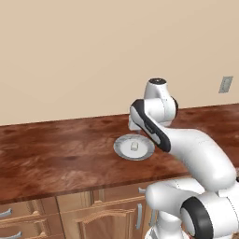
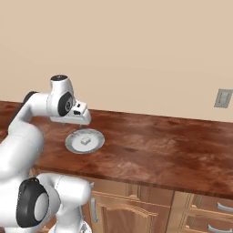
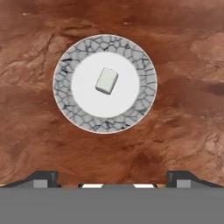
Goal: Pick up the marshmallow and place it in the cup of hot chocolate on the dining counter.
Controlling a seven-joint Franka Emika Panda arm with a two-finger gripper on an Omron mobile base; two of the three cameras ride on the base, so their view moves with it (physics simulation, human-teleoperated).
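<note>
With the marshmallow (image 3: 106,81) lying untouched at the middle of the plate (image 3: 142,103) near the dining counter's (image 1: 56,158) front edge, the gripper (image 3: 112,177) hovers above, fingers spread and empty, so picking and placing both remain.
</note>
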